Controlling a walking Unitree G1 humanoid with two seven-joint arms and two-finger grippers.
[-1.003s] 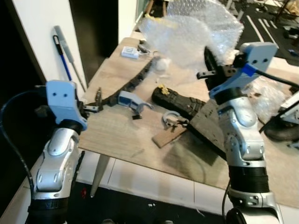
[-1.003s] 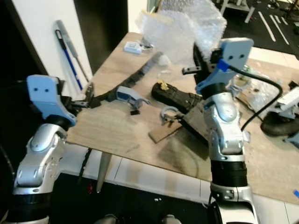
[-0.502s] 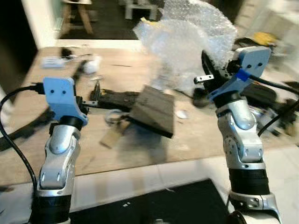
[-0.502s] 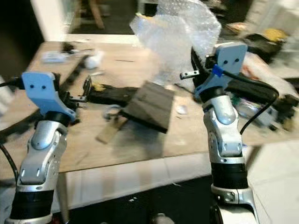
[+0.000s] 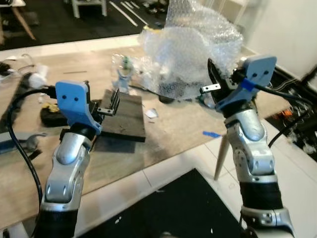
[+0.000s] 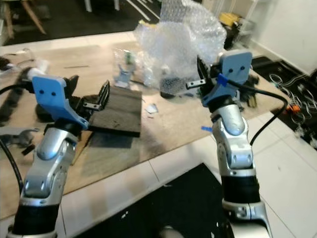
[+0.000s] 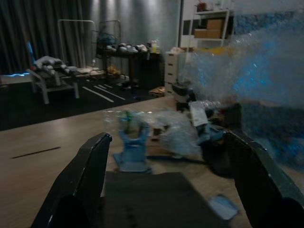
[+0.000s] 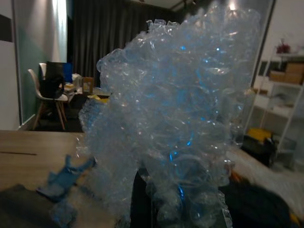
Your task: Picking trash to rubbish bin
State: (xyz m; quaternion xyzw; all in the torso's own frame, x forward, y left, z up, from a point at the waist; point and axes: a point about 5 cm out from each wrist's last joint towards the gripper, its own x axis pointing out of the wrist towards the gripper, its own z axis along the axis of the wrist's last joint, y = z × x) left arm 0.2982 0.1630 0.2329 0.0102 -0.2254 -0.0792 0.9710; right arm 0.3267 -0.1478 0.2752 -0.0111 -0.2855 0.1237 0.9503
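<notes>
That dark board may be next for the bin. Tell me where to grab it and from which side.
Grip the dark board at its near edge, which looks raised and casts a shadow on the table. Come in from the robot's side with the left gripper, whose open fingers hover well above it.

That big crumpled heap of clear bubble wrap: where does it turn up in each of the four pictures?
Left eye view: the crumpled clear bubble wrap fills the top centre, above the right gripper.
Right eye view: top centre.
Left wrist view: along the right edge.
Right wrist view: a tall mass in the middle.
Shared landmark: the small blue plastic part on the wooden table.
</notes>
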